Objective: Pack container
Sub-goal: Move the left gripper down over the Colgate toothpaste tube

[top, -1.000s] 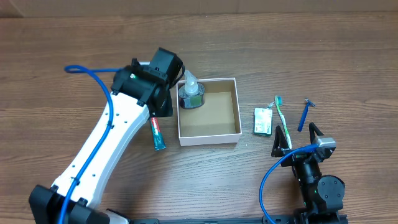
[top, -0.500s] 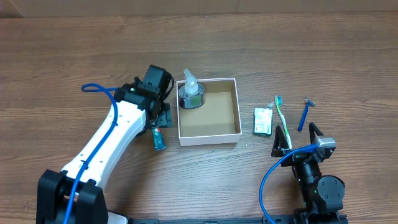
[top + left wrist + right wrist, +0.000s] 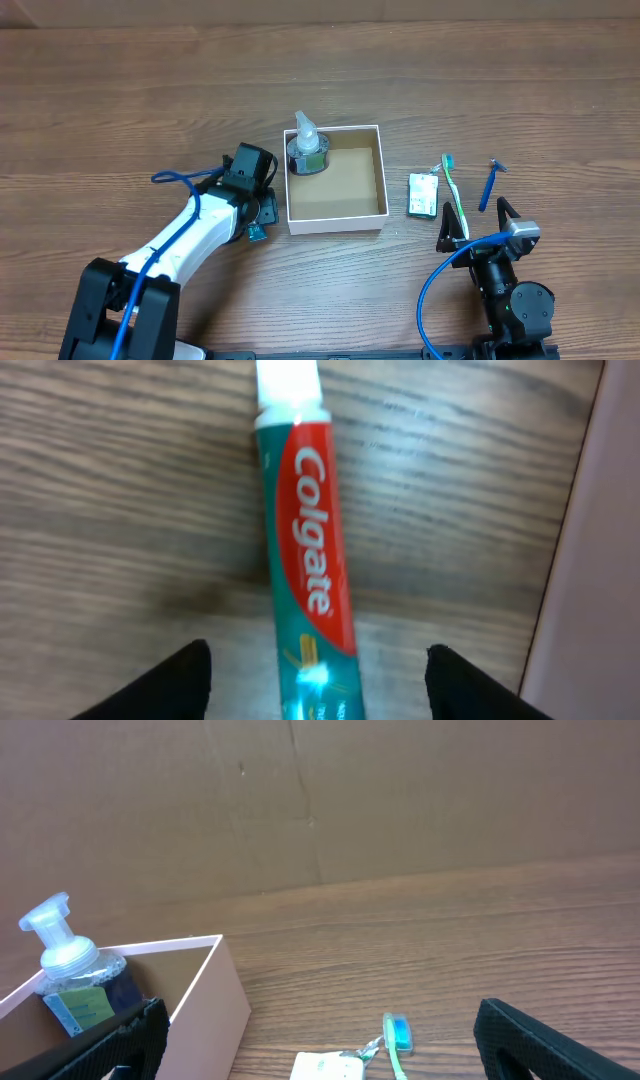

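The container (image 3: pixel 378 172), a shallow square box with white walls and a brown inside, sits mid-table and holds a small pump bottle (image 3: pixel 306 148) in its far left corner. Its wall shows at the right edge of the left wrist view (image 3: pixel 600 560) and in the right wrist view (image 3: pixel 210 995), with the pump bottle (image 3: pixel 75 982). A Colgate toothpaste tube (image 3: pixel 305 550) lies on the table left of the box (image 3: pixel 256 231). My left gripper (image 3: pixel 315 695) is open, low over the tube, fingers either side. My right gripper (image 3: pixel 320 1055) is open and empty at the front right.
Right of the box lie a green-and-white packet (image 3: pixel 424 194), a green toothbrush (image 3: pixel 453 195) and a blue razor (image 3: pixel 489 183). The packet (image 3: pixel 325 1068) and toothbrush head (image 3: pixel 397 1032) show in the right wrist view. A cardboard wall (image 3: pixel 320 800) stands behind the table.
My left arm has drawn back from the box's far left corner and come down toward the front, over the toothpaste tube. The right arm has not moved.
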You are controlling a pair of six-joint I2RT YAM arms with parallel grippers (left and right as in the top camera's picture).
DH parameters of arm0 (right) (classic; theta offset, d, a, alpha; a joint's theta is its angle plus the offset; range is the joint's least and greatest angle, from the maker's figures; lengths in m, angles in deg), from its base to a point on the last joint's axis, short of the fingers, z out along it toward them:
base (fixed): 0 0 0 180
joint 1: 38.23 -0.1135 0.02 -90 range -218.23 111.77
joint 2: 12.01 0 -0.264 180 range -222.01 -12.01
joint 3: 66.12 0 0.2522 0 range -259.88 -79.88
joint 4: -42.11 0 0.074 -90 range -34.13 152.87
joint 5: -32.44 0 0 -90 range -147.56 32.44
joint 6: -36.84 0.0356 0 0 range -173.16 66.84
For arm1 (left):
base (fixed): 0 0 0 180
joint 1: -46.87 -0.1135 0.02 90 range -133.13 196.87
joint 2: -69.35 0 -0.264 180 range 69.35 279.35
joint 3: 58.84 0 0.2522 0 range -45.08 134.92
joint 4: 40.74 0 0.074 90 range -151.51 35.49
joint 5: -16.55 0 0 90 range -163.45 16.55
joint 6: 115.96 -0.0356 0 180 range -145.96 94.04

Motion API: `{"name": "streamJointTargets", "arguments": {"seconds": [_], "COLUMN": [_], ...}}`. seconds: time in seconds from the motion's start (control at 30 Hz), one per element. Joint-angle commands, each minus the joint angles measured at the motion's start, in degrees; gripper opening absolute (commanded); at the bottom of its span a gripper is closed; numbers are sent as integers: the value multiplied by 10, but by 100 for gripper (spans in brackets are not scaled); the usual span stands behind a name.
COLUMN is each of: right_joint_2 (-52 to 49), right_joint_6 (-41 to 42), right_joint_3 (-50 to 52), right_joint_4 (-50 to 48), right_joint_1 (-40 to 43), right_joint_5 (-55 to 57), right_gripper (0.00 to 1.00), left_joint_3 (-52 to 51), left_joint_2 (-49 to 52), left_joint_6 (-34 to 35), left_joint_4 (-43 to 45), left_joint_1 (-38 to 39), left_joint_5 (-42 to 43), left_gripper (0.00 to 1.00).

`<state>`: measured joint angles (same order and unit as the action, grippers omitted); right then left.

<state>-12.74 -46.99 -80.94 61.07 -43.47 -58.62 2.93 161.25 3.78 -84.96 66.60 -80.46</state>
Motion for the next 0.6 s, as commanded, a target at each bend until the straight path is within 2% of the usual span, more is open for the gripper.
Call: {"name": "streamJointTargets", "arguments": {"seconds": [0.0, 0.07, 0.17, 0.43, 0.57], "right_joint_2": [5, 5, 5, 5, 5], "right_joint_6": [-2, -2, -2, -2, -2], "right_joint_3": [6, 6, 6, 6, 6], "right_joint_4": [-3, -4, -3, -3, -3], "right_joint_1": [1, 1, 1, 1, 1], "right_joint_5": [1, 1, 1, 1, 1], "right_gripper": [100, 100, 100, 100, 100], "left_joint_3": [-16, -16, -17, -18, -18], "left_joint_2": [-1, -1, -1, 0, 1], "left_joint_6": [18, 21, 43, 48, 48], "left_joint_4": [32, 42, 43, 43, 50], "left_joint_1": [-3, -4, -12, -14, -14], "left_joint_5": [3, -2, -24, -51, -52], "left_gripper": [67, 66, 58, 56, 59]}}
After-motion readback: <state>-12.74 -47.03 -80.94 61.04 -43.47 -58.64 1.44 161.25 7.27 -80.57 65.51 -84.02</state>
